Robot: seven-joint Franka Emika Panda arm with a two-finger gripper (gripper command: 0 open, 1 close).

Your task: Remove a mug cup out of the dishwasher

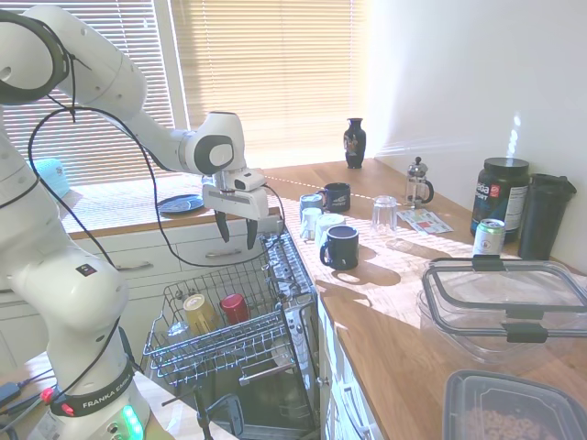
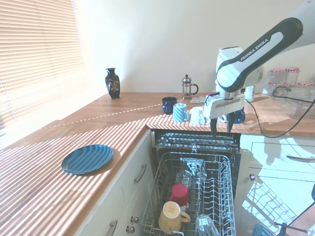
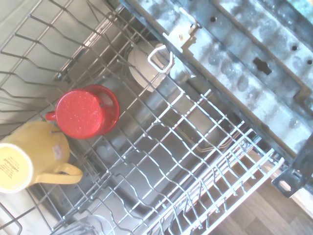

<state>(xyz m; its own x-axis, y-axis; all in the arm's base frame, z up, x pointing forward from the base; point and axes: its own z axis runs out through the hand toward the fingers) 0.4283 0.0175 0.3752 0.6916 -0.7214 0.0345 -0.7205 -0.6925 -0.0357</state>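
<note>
At the front edge of the pulled-out rack of the dishwasher (image 2: 224, 169) we see the mug cup (image 2: 171, 216) standing upside down, touching the red cup (image 2: 179, 194) behind it. Farther back our end effector (image 2: 221, 129) hangs above the rack, fingers apart, holding nothing.

Sunlit blinds (image 1: 266, 73), wooden countertop (image 1: 404, 312)

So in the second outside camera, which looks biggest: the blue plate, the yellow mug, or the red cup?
1. Blue plate, clearly the widest.
2. Yellow mug.
3. Red cup.
The mug sits nearer the camera, so they may really be about the same.
</note>
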